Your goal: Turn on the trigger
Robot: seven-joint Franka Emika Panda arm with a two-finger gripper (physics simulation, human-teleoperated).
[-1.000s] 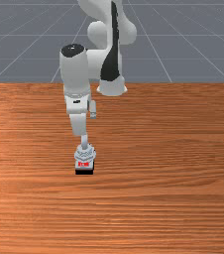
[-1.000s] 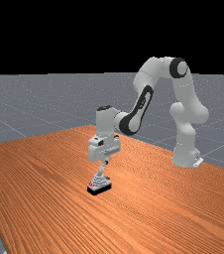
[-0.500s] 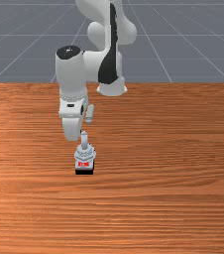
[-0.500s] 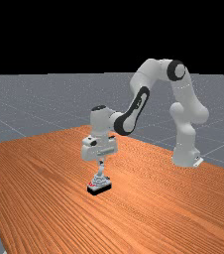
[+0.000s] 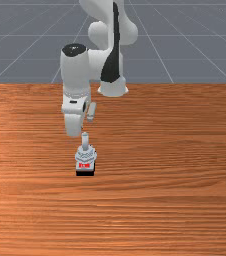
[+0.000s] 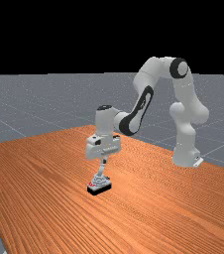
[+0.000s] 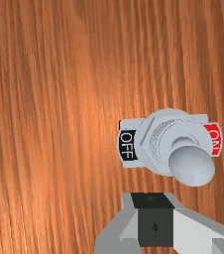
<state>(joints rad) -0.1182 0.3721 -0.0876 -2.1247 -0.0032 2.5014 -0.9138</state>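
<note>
My gripper [image 6: 104, 159] hangs just above the toggle switch [image 6: 99, 185] in the far view. The lever [image 6: 101, 169] leans away from the red label there. The front view has the hand [image 5: 74, 123] behind the switch [image 5: 85, 160], slightly to that view's left of the upright-looking lever [image 5: 85, 141]. In the wrist view the gripper [image 7: 155, 218] is shut, its fingers together and holding nothing. The lever's round knob [image 7: 192, 166] lies beside the fingertips; I cannot tell if they touch. A black OFF label [image 7: 127, 145] and a red ON label [image 7: 213, 140] mark opposite sides.
The orange-brown wooden table [image 5: 175, 190] carries the switch. The arm's base [image 6: 185, 156] stands toward the far view's right. Table surface [image 7: 44, 99] surrounds the switch in the wrist view.
The hand first shifted to the front view's left and turned, then came partway back to the right and away from that camera. The switch and its lever look unchanged.
</note>
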